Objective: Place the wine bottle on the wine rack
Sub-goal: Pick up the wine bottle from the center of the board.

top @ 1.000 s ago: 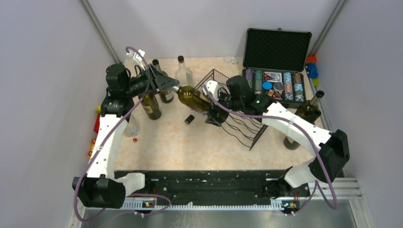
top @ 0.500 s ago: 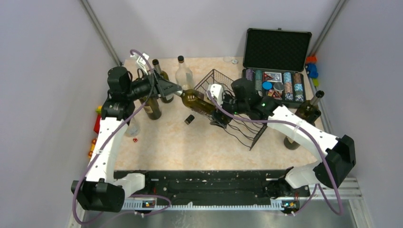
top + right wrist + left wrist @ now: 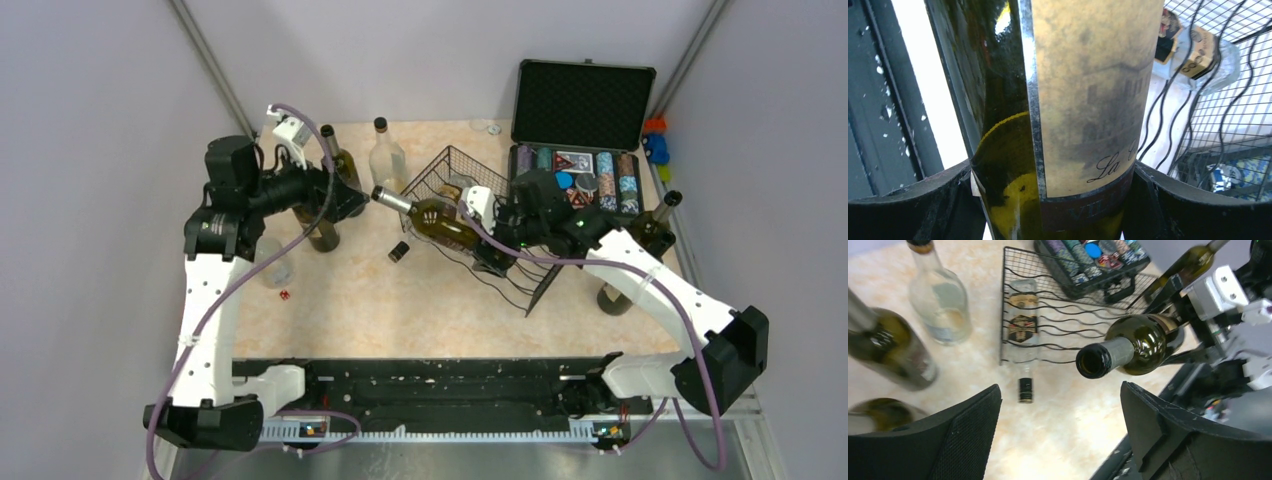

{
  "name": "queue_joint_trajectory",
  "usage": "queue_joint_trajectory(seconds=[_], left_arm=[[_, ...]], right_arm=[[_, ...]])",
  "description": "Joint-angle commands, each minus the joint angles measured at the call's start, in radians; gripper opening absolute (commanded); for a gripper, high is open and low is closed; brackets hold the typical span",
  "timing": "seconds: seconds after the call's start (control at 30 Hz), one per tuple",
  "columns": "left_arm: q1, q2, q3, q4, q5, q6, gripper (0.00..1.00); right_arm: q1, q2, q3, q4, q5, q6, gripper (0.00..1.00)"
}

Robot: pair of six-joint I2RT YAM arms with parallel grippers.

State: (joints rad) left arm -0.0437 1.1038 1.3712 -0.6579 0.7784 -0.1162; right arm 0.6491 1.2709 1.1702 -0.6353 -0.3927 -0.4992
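Observation:
The wine bottle (image 3: 440, 222), dark green with a tan label, hangs tilted above the table's middle, its open mouth (image 3: 1093, 361) pointing left. My right gripper (image 3: 487, 243) is shut on its lower body, one finger on each side of the label (image 3: 1088, 100). The bottle's base end lies over the middle of the black wire wine rack (image 3: 500, 265). A clear bottle (image 3: 1023, 322) lies in one of the rack's cradles. My left gripper (image 3: 350, 200) stands open just left of the bottle's mouth, with nothing between its fingers (image 3: 973, 430).
Two dark bottles (image 3: 335, 160) (image 3: 320, 228) and a clear one (image 3: 388, 155) stand upright at the back left, near my left arm. An open black case of poker chips (image 3: 585, 150) sits behind the rack. Another bottle (image 3: 650, 230) stands at the right. A small black cap (image 3: 398, 251) lies on the table.
My left gripper has let go of the bottle's neck, opened wide and drawn back to the left. The right arm has carried the bottle to the right, toward the rack.

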Motion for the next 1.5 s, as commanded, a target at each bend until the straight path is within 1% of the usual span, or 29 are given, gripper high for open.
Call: queue_joint_trajectory(seconds=[0.0, 0.1, 0.17, 0.2, 0.27, 0.37, 0.5, 0.7, 1.0, 1.2, 1.33, 1.47], left_arm=[[-0.018, -0.007, 0.159, -0.229, -0.05, 0.389, 0.92], [-0.069, 0.013, 0.238, -0.346, -0.101, 0.537, 0.92], [-0.122, 0.017, 0.262, -0.403, -0.141, 0.621, 0.92], [-0.16, 0.018, 0.275, -0.432, -0.175, 0.659, 0.92], [-0.274, 0.022, 0.276, -0.484, -0.282, 0.725, 0.92], [-0.411, 0.025, 0.243, -0.5, -0.424, 0.783, 0.92], [-0.5, 0.022, 0.193, -0.498, -0.447, 0.86, 0.92], [-0.628, 0.042, 0.146, -0.479, -0.542, 0.957, 0.93], [-0.742, 0.116, 0.123, -0.467, -0.656, 1.054, 0.91], [-0.817, 0.158, 0.101, -0.456, -0.742, 1.08, 0.88], [-0.842, 0.171, 0.073, -0.443, -0.807, 1.098, 0.86], [-0.848, 0.171, 0.063, -0.432, -0.832, 1.101, 0.83]], right_arm=[[-0.006, -0.035, 0.039, -0.021, -0.104, -0.072, 0.0], [-0.006, -0.015, 0.067, -0.081, -0.149, -0.092, 0.0], [-0.006, 0.007, 0.087, -0.119, -0.168, -0.105, 0.0], [-0.006, 0.019, 0.096, -0.138, -0.179, -0.11, 0.0], [-0.006, 0.047, 0.114, -0.169, -0.207, -0.123, 0.0], [-0.005, 0.073, 0.127, -0.192, -0.249, -0.133, 0.0], [-0.005, 0.085, 0.126, -0.189, -0.296, -0.139, 0.0], [-0.005, 0.117, 0.15, -0.236, -0.363, -0.159, 0.0], [-0.005, 0.122, 0.136, -0.25, -0.396, -0.163, 0.0], [-0.005, 0.104, 0.107, -0.234, -0.39, -0.167, 0.0], [-0.005, 0.088, 0.083, -0.226, -0.385, -0.168, 0.0], [-0.005, 0.087, 0.075, -0.226, -0.377, -0.168, 0.0]])
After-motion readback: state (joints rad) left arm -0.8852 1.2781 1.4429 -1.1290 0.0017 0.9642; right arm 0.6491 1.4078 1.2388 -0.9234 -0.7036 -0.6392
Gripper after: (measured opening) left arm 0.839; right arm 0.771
